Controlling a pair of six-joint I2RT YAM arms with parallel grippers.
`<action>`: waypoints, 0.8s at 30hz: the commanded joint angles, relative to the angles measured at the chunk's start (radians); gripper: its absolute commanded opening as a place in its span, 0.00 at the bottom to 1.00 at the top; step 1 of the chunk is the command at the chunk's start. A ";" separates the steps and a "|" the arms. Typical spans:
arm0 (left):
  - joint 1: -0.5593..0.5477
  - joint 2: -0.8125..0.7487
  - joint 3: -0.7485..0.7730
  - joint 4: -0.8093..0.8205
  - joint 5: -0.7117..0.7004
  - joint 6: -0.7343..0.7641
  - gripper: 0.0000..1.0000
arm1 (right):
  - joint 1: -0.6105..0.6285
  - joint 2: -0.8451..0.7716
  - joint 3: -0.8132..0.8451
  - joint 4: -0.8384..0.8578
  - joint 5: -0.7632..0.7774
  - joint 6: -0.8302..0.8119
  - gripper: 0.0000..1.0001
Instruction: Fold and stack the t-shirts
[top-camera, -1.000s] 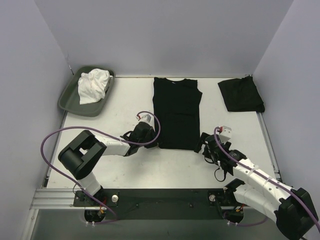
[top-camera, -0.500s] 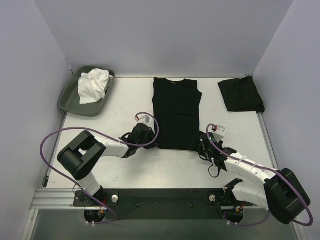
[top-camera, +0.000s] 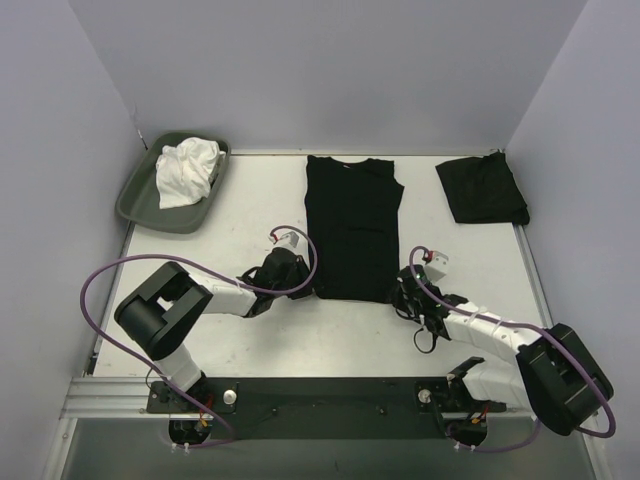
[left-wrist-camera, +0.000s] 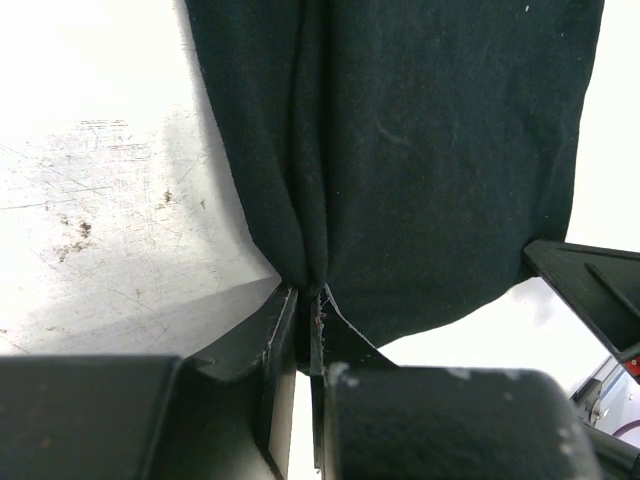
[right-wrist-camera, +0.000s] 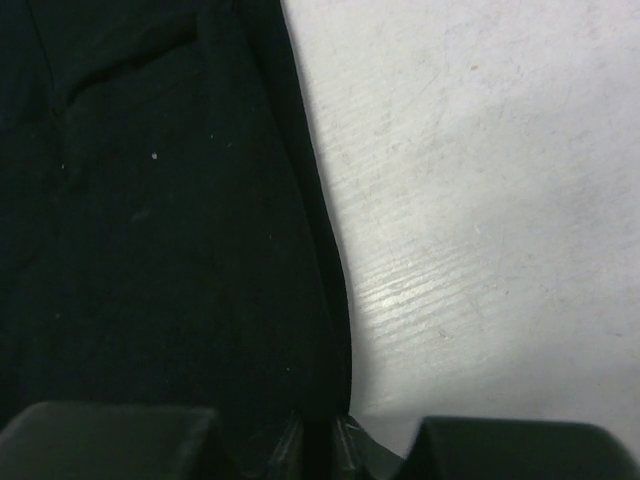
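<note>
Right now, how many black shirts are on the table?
2. The flat shirt lies spread in the middle of the table; the folded shirt sits at the far right corner. The white cloth in the tray could hide another.

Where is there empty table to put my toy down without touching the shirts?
Bare table lies between the tray and the spread t-shirt, between that shirt and the folded t-shirt, and along the near strip between the arms. It is crowded at the spread shirt's near corners, where the left gripper and right gripper pinch it.
</note>
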 joint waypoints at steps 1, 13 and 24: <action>0.001 0.025 -0.041 -0.083 0.011 0.021 0.00 | -0.005 0.031 -0.017 -0.010 -0.002 0.021 0.10; -0.103 -0.097 -0.217 -0.031 -0.015 -0.047 0.00 | 0.134 -0.087 -0.052 -0.126 0.075 0.056 0.00; -0.299 -0.421 -0.380 -0.167 -0.170 -0.185 0.00 | 0.455 -0.309 -0.087 -0.416 0.262 0.249 0.00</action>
